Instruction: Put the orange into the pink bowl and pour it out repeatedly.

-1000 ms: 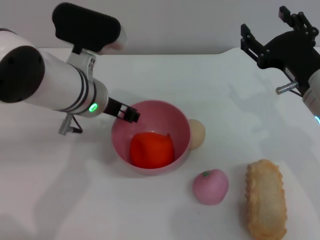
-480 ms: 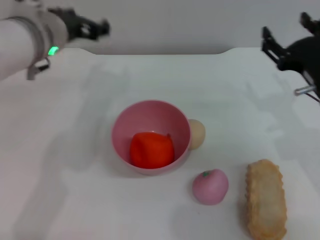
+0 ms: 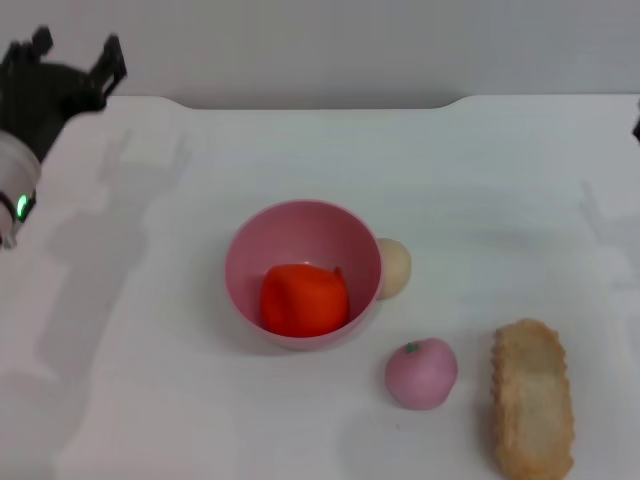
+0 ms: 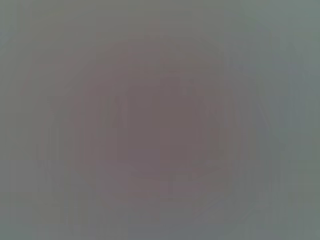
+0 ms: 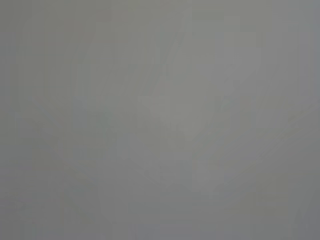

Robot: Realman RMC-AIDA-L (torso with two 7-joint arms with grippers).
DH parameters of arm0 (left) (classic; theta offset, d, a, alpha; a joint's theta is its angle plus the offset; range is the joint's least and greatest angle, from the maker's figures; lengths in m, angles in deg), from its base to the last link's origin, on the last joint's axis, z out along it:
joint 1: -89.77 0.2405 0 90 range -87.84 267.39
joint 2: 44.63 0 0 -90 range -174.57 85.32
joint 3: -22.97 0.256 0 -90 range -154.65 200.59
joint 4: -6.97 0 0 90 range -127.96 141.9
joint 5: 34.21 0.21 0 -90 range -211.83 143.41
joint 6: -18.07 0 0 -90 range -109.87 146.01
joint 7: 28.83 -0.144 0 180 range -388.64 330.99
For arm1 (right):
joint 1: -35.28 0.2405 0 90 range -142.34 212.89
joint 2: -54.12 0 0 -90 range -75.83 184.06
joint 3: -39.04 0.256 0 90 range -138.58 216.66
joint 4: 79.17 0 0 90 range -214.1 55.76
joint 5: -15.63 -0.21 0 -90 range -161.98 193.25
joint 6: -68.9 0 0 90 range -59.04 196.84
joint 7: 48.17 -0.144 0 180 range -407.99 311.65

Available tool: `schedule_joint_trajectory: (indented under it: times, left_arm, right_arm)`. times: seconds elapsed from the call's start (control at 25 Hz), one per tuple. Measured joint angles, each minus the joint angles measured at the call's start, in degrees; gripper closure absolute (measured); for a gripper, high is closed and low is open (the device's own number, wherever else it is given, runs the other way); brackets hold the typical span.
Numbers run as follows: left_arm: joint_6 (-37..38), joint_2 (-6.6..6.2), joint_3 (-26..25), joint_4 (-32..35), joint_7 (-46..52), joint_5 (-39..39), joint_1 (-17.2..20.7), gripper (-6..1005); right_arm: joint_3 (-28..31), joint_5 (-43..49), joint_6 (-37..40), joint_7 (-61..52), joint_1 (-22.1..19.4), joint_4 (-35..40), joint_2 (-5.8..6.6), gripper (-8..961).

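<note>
Head view. The bright orange-red, lumpy toy orange (image 3: 303, 299) lies inside the glossy, round pink plastic bowl (image 3: 252, 245) on the white table (image 3: 300, 150). Left gripper (image 3: 75, 60): raised at the table's far left corner, jaws spread and empty, well apart from the bowl. Right gripper: barely a dark edge at the frame's right border; jaw state cannot be told. Both wrist views show nothing legible.
</note>
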Motion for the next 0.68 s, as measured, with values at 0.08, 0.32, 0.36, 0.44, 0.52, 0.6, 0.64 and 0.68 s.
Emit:
schedule_joint_trajectory:
  times: [0.08, 0.32, 0.36, 0.44, 0.52, 0.6, 0.64, 0.68]
  left_arm:
    - [3.4, 0.13, 0.6, -4.4, 0.0, 0.0, -0.9, 202]
    - [5.1, 0.31, 1.6, -10.7, 0.2, -0.3, -3.8, 202]
    - [5.4, 0.33, 1.8, -11.3, 0.3, -0.3, -4.0, 202]
    - [6.3, 0.38, 2.3, -12.4, 0.4, -0.3, -4.3, 202]
    - [7.3, 0.39, 2.8, -13.0, 0.5, -0.3, -4.3, 202]
    - [7.9, 0.37, 3.2, -13.2, 0.6, -0.3, -4.1, 202]
    - [8.1, 0.36, 3.2, -13.2, 0.6, -0.3, -4.0, 202]
    - [8.1, 0.36, 3.2, -13.2, 0.6, -0.3, -4.0, 202]
  right_arm:
    - [0.0, -0.3, 0.1, -0.1, 0.0, -0.3, 0.00, 126]
    - [-0.6, -0.5, 0.1, -0.6, 0.3, -2.2, -0.12, 126]
    - [-1.1, -0.8, 0.3, -0.6, 0.4, -2.8, -0.13, 126]
    - [-1.4, -1.0, 0.5, -0.6, 0.4, -3.2, -0.13, 126]
    - [-1.6, -1.2, 0.7, -0.6, 0.5, -3.6, -0.13, 126]
    - [-1.6, -1.3, 0.7, -0.6, 0.5, -4.0, -0.13, 126]
    - [-1.6, -1.3, 0.7, -0.6, 0.5, -4.1, -0.13, 126]
    - [-1.6, -1.3, 0.7, -0.6, 0.5, -4.3, -0.13, 126]
